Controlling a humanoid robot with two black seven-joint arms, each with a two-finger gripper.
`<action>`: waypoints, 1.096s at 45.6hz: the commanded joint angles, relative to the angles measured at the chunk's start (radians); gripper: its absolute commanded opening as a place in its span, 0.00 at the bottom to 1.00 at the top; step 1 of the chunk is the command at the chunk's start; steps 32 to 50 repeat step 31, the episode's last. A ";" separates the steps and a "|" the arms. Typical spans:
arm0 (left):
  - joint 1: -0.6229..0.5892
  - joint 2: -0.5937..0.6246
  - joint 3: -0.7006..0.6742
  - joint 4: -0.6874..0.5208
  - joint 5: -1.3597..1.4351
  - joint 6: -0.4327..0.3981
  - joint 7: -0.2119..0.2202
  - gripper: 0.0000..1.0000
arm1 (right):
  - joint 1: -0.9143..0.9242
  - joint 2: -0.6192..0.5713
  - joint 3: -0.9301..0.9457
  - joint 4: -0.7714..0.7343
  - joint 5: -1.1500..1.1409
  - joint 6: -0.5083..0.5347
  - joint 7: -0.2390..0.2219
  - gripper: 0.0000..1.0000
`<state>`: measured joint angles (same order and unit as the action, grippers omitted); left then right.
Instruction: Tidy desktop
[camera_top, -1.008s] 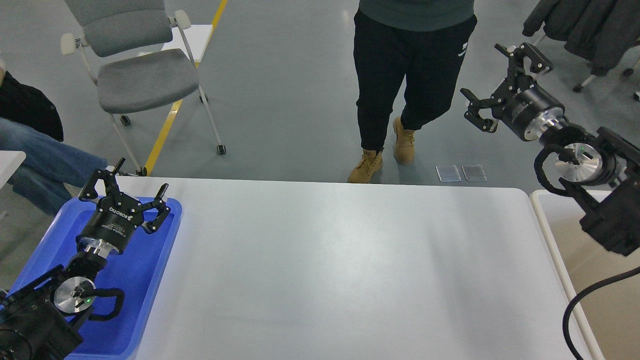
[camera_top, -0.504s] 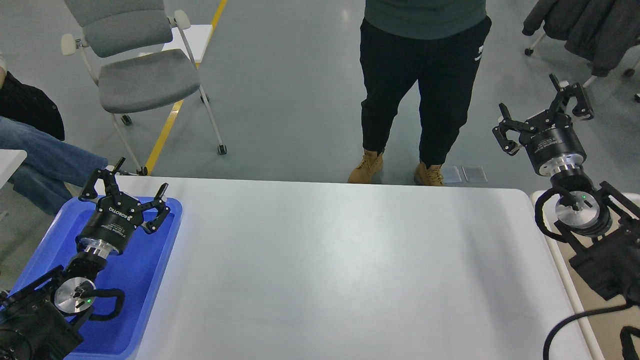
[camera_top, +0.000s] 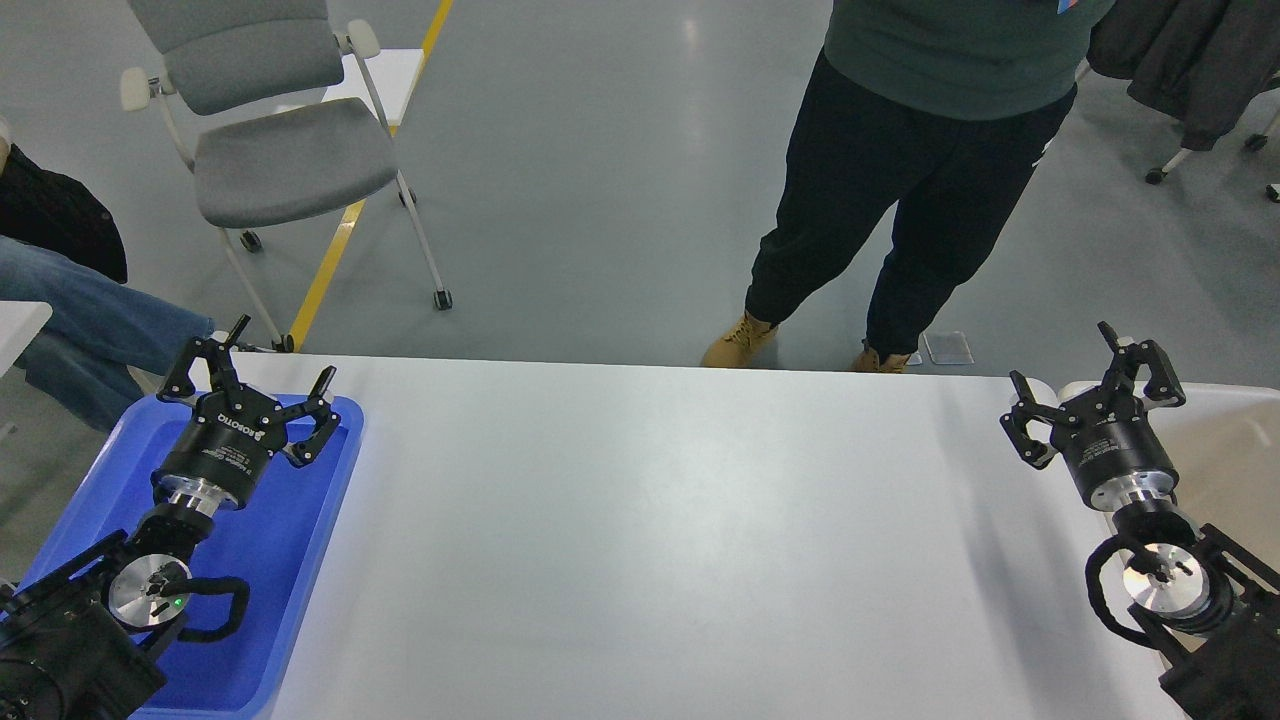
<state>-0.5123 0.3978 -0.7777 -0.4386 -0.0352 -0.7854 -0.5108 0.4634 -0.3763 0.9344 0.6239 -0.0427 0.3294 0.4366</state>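
The desktop (camera_top: 650, 530) is a wide white tabletop with rounded corners that fills the lower part of the head view. Nothing lies on its white surface. My left gripper (camera_top: 250, 385) is open and empty, held above the far end of a blue tray (camera_top: 285, 560) at the table's left edge. My right gripper (camera_top: 1092, 385) is open and empty, held above the table's far right corner, next to a beige bin (camera_top: 1225, 440).
A person (camera_top: 920, 170) in black trousers and tan boots stands just behind the table's far edge. A grey chair (camera_top: 270, 150) stands on the floor at the back left. A seated person's legs (camera_top: 90, 320) show at the left.
My right arm has swung down and inward, from high above the floor to the table's far right corner. The standing person has stepped to the right. My left arm has not moved.
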 joint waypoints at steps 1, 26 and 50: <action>0.000 0.001 0.000 0.001 0.000 0.000 0.000 0.99 | -0.029 -0.001 0.003 -0.001 -0.049 0.003 0.013 1.00; 0.000 0.001 0.000 0.000 0.000 0.000 0.000 0.99 | 0.055 -0.006 0.004 -0.015 -0.195 -0.018 0.059 1.00; 0.000 -0.001 0.000 0.000 0.000 0.000 0.000 0.99 | 0.092 -0.004 0.000 -0.024 -0.195 -0.027 0.057 1.00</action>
